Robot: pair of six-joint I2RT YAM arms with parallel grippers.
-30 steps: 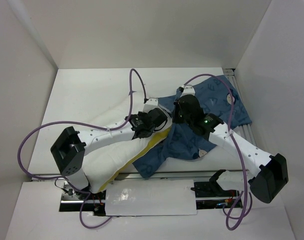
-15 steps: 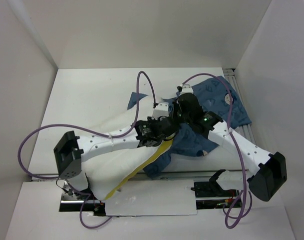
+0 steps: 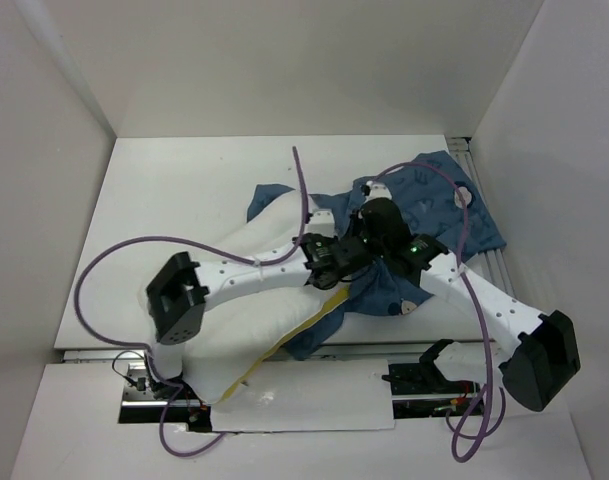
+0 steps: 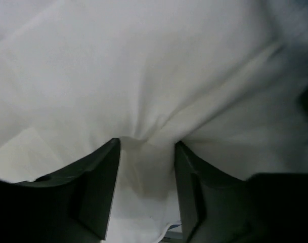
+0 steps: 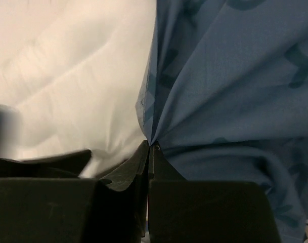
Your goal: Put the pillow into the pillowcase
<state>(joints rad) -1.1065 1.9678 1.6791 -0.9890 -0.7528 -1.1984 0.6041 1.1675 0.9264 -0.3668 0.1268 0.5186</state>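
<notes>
The white pillow (image 3: 239, 335) with its yellow edge trim (image 3: 306, 322) lies slanted from the near left toward the middle of the table. Its far end goes under the blue pillowcase (image 3: 434, 195), bunched at the right. My left gripper (image 3: 342, 256) sits where the two meet. In the left wrist view, the left gripper (image 4: 147, 144) has its jaws apart over puckered white pillow cloth (image 4: 143, 76). My right gripper (image 3: 369, 225) is just behind it. In the right wrist view, the right gripper (image 5: 151, 146) is shut on a gathered edge of the pillowcase (image 5: 229, 91), with the pillow (image 5: 68, 76) beside it.
White walls enclose the table (image 3: 184, 190) on three sides. Purple cables (image 3: 114, 260) loop over the left arm and near the right arm. A metal rail (image 3: 489, 265) runs along the right edge, and a white plate (image 3: 304, 400) lies at the front between the arm bases.
The left arm has pushed right and deeper toward the pillowcase, carrying the pillow's end along. Its jaws, closed before, now stand apart. The right gripper keeps its pinch on the blue cloth.
</notes>
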